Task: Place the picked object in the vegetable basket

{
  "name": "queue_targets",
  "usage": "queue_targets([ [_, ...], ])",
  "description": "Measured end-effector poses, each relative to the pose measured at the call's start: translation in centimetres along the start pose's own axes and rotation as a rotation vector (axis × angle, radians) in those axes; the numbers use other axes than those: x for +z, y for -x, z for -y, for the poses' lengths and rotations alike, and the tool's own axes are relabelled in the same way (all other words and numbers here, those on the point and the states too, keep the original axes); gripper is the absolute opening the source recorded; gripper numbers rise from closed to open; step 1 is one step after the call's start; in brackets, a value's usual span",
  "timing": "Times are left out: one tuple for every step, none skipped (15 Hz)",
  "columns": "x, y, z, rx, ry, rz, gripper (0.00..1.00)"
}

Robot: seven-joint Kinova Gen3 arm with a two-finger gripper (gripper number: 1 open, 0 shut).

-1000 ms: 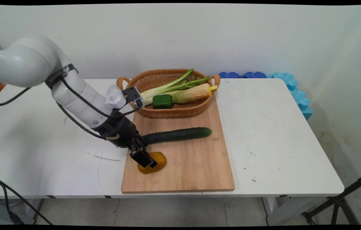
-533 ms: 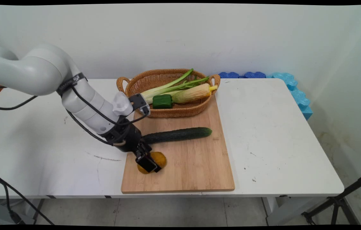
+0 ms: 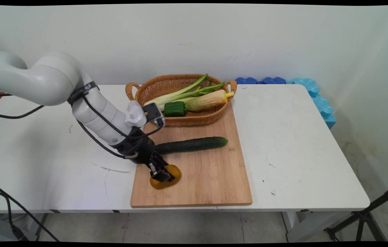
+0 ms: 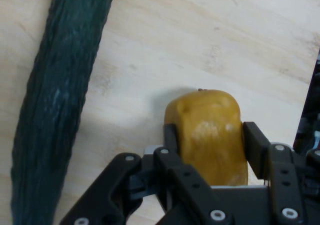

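Note:
A yellow-brown potato (image 3: 176, 170) lies on the near left part of a wooden cutting board (image 3: 211, 181). My gripper (image 3: 162, 176) comes down on it from the left and is shut on it. In the hand view the potato (image 4: 210, 145) sits between the two black fingers (image 4: 171, 137), which touch its sides. It still rests on the cutting board (image 4: 210, 40). A long dark green cucumber (image 3: 191, 144) lies across the board just behind the gripper, seen at the left as cucumber (image 4: 55, 100) in the hand view.
A wicker basket (image 3: 194, 120) at the board's far end holds a green pepper (image 3: 174, 108), a corn cob (image 3: 207, 100) and green onions (image 3: 180, 93). Blue foam pieces (image 3: 319, 101) line the table's far right corner.
The arm has moved right and lower onto the potato. The fingers have closed in from a wide stance to grip its sides.

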Motion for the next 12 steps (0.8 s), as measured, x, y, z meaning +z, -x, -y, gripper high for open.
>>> queue_targets([
  [-0.1,-0.1,0.0,0.012,-0.002,-0.001,0.00],
  [-0.3,-0.4,-0.1,0.030,-0.005,-0.004,0.00],
  [-0.8,-0.8,-0.1,0.048,-0.011,-0.009,0.00],
  [-1.5,-1.3,-0.2,0.065,-0.018,-0.014,0.00],
  [-2.1,-1.7,-0.3,0.077,-0.024,-0.019,0.00],
  [-3.1,-2.2,-0.5,0.090,-0.031,-0.026,0.00],
  [-4.2,-2.7,-0.6,0.102,-0.039,-0.033,0.00],
  [-5.1,-3.2,-0.8,0.112,-0.045,-0.039,0.00],
  [-6.3,-3.9,-0.9,0.120,-0.053,-0.048,0.00],
  [-7.5,-4.5,-0.9,0.130,-0.063,-0.055,0.00],
  [-8.5,-5.1,-0.8,0.136,-0.073,-0.063,0.00],
  [-9.8,-6.0,-0.6,0.142,-0.087,-0.075,0.00],
])
